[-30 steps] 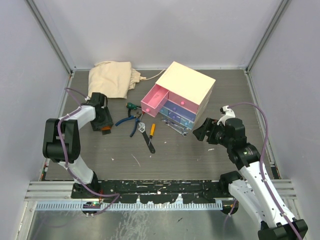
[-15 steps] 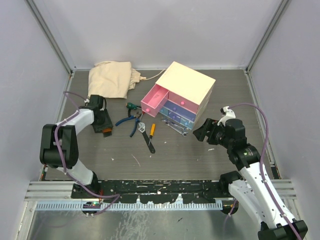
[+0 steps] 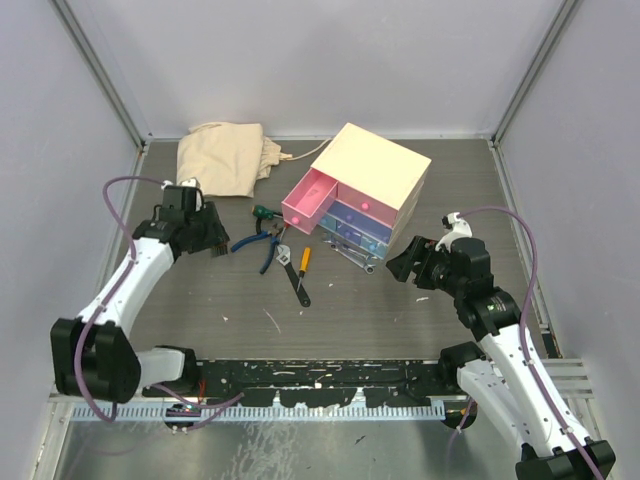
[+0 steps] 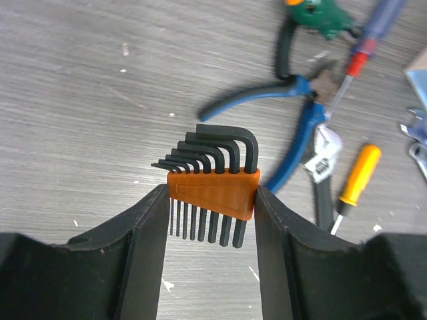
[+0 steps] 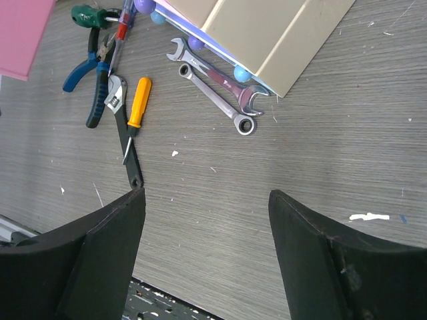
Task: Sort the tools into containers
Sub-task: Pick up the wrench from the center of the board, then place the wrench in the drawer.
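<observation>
Left wrist view, foreground: the left end effector (image 4: 211, 200) clamps a set of black hex keys in an orange plastic holder (image 4: 212, 190) across the holder's two ends, over the grey wood-grain worktop (image 4: 80, 100) (gripping the holder lets all the keys travel as one bundle). Right wrist view: the right end effector (image 5: 207, 197) hangs spread wide and empty above bare worktop, probably awaiting its turn.

Beyond lie seven loose tools:
- one black-handled adjustable wrench (image 5: 125, 137)
- one orange-handled screwdriver (image 5: 138, 101)
- one pair of blue-handled pliers (image 5: 80, 72)
- one stubby green-handled screwdriver (image 5: 88, 15)
- one blue-and-red-handled driver (image 4: 373, 33)
- two silver spanners (image 5: 213, 95), just beside the chest's front

Farther stands the cream box-shaped chest (image 3: 375, 165) with one pink drawer (image 3: 305, 198) pulled out, apparently ready to receive the held set. Its other drawers are closed. Farthest lies one beige cloth bag (image 3: 225, 155).
</observation>
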Tool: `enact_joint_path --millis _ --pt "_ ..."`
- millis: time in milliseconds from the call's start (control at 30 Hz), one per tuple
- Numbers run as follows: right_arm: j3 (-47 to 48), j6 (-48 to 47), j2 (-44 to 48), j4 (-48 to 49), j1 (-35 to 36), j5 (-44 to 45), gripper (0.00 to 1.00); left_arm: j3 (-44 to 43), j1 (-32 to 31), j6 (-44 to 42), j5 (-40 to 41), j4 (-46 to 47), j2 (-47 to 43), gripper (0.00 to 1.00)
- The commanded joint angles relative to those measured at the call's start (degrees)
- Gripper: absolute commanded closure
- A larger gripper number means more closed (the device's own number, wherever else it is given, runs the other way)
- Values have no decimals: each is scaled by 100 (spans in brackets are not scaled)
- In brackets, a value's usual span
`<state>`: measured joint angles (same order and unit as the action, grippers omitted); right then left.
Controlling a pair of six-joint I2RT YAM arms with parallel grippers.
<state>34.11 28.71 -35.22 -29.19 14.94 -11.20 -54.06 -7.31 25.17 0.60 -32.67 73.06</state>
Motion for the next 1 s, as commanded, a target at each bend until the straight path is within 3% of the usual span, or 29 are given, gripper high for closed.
enact_joint_path --millis 0,233,600,967 --pt "117 92 52 238 16 57 21 -536 -401 -246 -290 26 -656 54" --pt "127 141 63 241 7 23 22 -1927 -1514 -624 307 -548 -337 54" --pt "124 191 198 108 9 107 22 -3944 -2611 -1245 24 -650 887 53" --pt "123 201 318 -22 18 169 22 -4975 -3076 -1717 -142 -759 2028 54"
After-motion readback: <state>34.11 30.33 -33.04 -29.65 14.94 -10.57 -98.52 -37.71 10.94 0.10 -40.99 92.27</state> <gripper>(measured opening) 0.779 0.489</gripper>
